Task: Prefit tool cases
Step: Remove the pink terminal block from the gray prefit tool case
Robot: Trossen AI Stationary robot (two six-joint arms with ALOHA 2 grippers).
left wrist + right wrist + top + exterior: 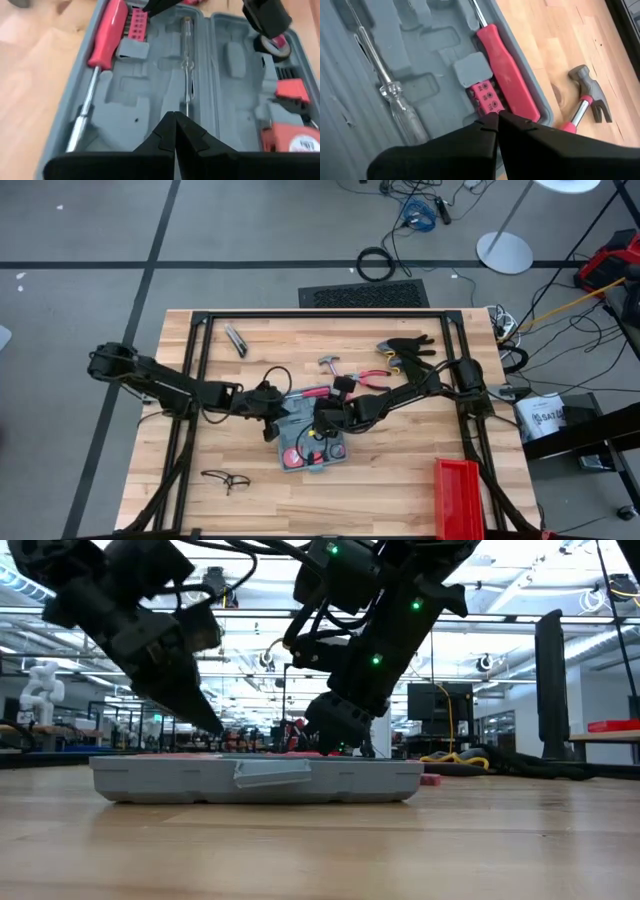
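The pale butcher-block wooden table carries everything, framed by a black metal rail. Across it reach two dark arms, both bent toward the middle. There lies the flat blue-grey plastic tool case, opened out flat with its grey moulded tray facing up; in the low view it sits level on the wood.

The left gripper hovers low over the case's far half, its two dark fingers pressed together into a point with nothing between them. The right gripper comes in from the other side, over the edge of the tray, and its fingers are likewise closed tight and empty, the tip just above a small red bit holder.

A bright red rectangular plastic bin stands at the table's front right corner, well apart from the case.

Inside the tray, a long red-handled screwdriver lies in its slot along one side, steel shaft showing. Beside it rests a clear-handled slim screwdriver. An orange tape measure fills a pocket in the other half.

On the bare wood just beyond the case sit a small claw hammer with a red-banded handle and red-handled pliers. A dark folding utility knife lies near the back left, and black-rimmed safety glasses lie toward the front left.
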